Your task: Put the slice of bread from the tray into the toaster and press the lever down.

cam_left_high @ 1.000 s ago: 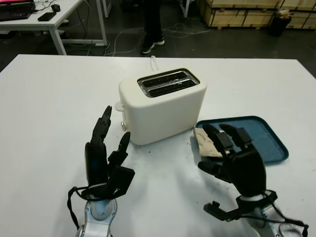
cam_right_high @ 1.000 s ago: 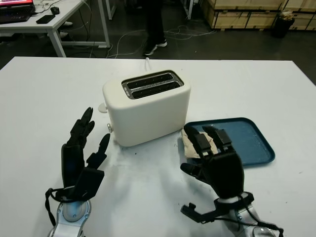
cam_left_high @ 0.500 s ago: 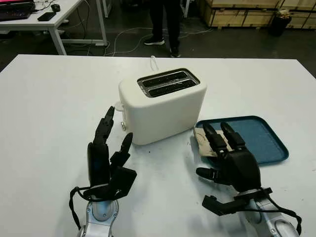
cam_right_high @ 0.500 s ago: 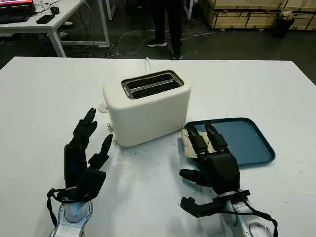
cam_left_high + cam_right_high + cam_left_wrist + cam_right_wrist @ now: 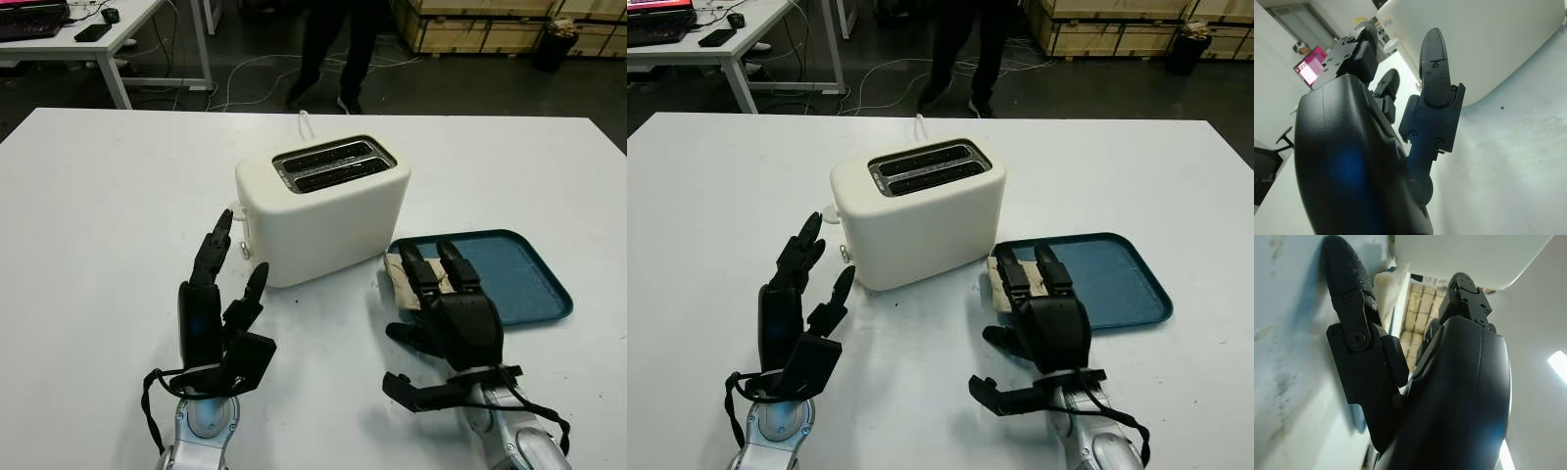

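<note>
We see the bread slice [image 5: 404,279] lying at the near-left end of the blue tray [image 5: 529,274], beside the white toaster [image 5: 323,208]. Our right hand [image 5: 453,315] reaches over it, grasping nothing yet. Our left hand [image 5: 217,313] waits released beside the toaster. We judge this the pickup step: next, close on the slice.

You had a cream toaster [image 5: 323,211] with dark slots on a white table [image 5: 98,245]. Right of the toaster lay a blue tray [image 5: 519,269] and pale, tan-mottled bread [image 5: 404,279]. Both hands, left [image 5: 217,313] and right [image 5: 453,313], were black.
</note>
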